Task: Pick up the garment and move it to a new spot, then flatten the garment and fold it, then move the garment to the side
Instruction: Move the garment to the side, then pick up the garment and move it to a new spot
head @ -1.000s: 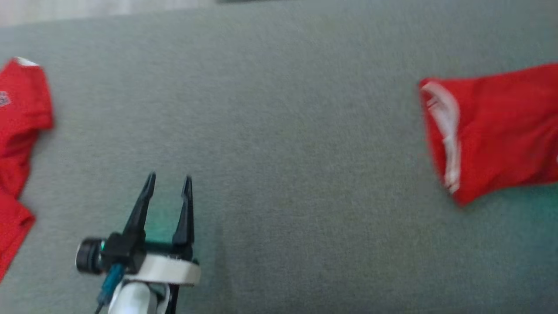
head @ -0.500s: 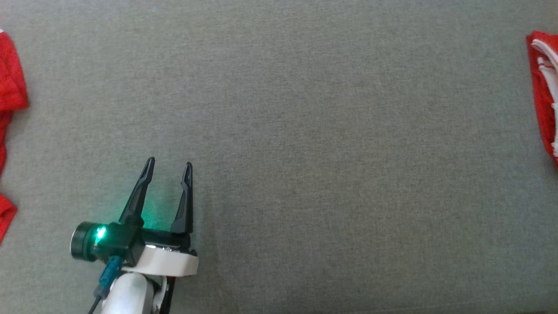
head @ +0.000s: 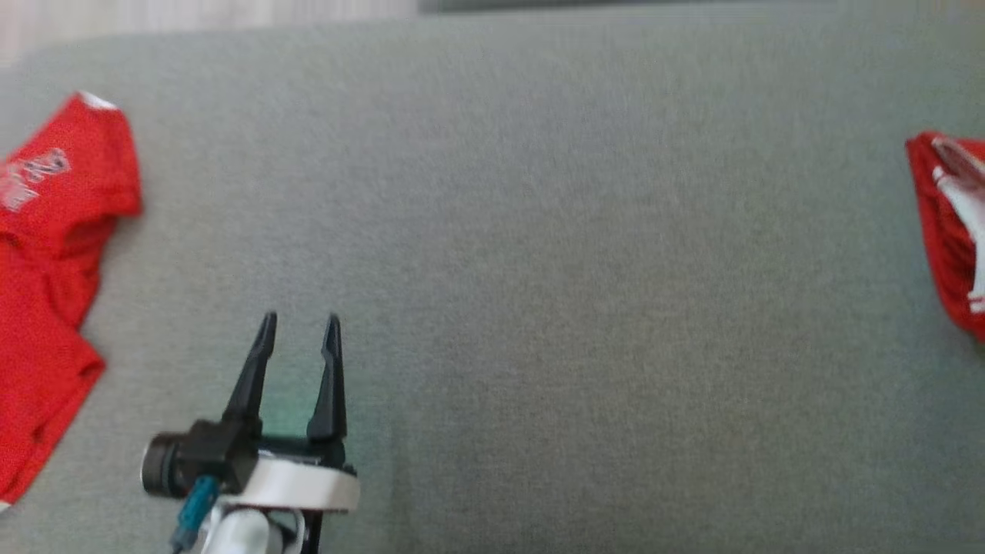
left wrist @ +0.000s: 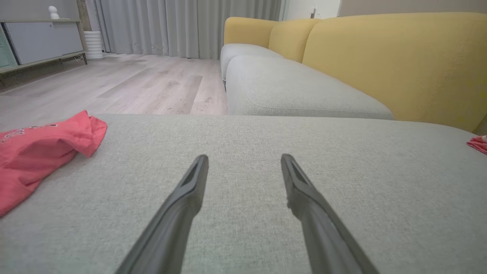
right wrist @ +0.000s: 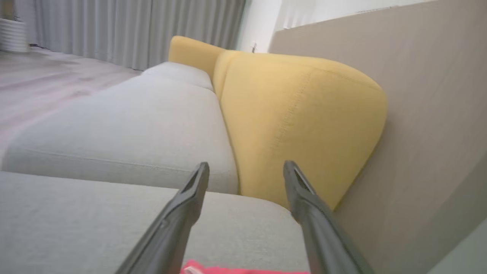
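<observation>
A red garment with white trim [head: 950, 231] lies on the grey cushion [head: 539, 269] at the right edge of the head view. A strip of red garment [right wrist: 243, 270] shows just below my right gripper [right wrist: 245, 167], which is open with nothing between its fingers. Another red garment with white lettering [head: 46, 269] lies crumpled at the far left; in the left wrist view this red garment [left wrist: 42, 148] is left of my left gripper [left wrist: 243, 160]. In the head view my left gripper [head: 300, 319] hovers open over bare cushion at the lower left.
A yellow sofa backrest [right wrist: 296, 114] rises behind the grey seat cushions [left wrist: 289, 87], with a beige wall panel [right wrist: 430, 114] beside it. Wooden floor [left wrist: 133, 83], grey curtains [left wrist: 182, 26] and a low cabinet [left wrist: 42, 42] lie beyond the cushion's far edge.
The head camera has swung, so both red garments sit differently in the picture. My left gripper keeps the same open pose. My right gripper has opened.
</observation>
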Robot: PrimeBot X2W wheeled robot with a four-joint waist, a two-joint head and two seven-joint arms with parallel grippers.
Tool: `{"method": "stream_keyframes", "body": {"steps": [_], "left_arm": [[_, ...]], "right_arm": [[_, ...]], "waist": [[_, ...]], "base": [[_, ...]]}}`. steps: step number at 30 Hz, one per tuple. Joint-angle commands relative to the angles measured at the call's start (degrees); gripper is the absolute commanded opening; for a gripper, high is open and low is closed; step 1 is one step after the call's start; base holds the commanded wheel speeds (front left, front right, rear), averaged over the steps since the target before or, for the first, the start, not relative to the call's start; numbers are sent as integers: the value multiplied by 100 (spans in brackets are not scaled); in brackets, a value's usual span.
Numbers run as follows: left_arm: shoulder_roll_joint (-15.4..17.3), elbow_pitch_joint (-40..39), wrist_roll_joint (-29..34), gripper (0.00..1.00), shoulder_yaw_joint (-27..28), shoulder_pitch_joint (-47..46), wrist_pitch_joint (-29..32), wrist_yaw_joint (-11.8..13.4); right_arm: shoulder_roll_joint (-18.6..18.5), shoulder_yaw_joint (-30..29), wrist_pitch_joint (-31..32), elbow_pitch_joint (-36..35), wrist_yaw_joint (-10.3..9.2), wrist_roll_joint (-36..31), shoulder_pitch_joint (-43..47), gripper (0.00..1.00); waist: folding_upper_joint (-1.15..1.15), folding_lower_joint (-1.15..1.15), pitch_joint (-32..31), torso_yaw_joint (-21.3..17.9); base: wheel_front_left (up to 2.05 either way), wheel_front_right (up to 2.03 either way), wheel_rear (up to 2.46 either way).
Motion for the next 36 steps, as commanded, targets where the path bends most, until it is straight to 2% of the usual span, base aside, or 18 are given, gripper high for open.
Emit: {"method": "stream_keyframes", "body": {"steps": [1, 10, 18, 24, 36], "left_arm": [[16, -121, -30, 100, 198, -4, -55, 36], [-3, 235, -31, 100, 283, 412, -55, -1], [57, 485, 78, 100, 471, 573, -55, -101], [32, 530, 67, 100, 591, 597, -55, -107], [1, 581, 86, 100, 660, 524, -55, -141]], "right_arm": [[-23, 138, -60, -264, 40, 84, 224, 100], [946, 579, -61, -1595, 40, 484, 2375, 100], [1716, 877, -76, -2044, 40, 527, 3504, 100], [1920, 961, -77, -2263, 40, 549, 3886, 100], [1950, 1159, -78, -2320, 40, 822, 4028, 100]], "waist": [[0, 1, -393, 199], [0, 1, -1194, 535], [0, 1, -1376, 537], [0, 1, -1398, 446], [0, 1, -1388, 352]], "base": [[0, 0, 0], [0, 0, 0], [0, 0, 0], [0, 0, 0], [0, 0, 0]]}}
